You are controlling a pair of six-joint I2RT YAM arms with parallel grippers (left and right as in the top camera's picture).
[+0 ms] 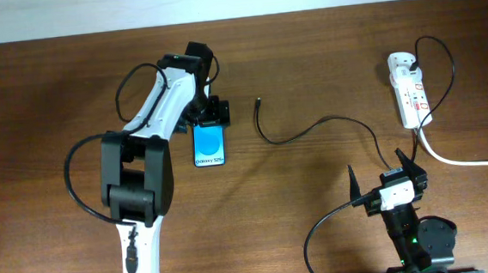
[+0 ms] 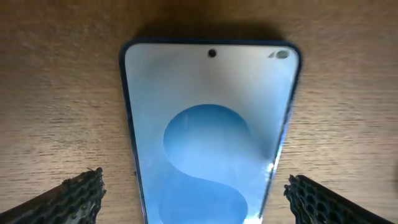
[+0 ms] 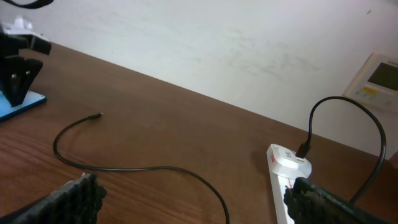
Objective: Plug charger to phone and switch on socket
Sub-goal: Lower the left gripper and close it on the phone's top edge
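The left gripper (image 2: 194,184) is spread wide, its 2 black mesh-textured fingers (image 2: 78,196) flanking the slim black-edged, blue-screened phone (image 2: 211,124) without touching it. The right gripper (image 3: 194,185) is released and empty. The thin black charger cable (image 3: 124,168) lies ahead of it, and the white power-strip socket (image 3: 287,171) is front-right.
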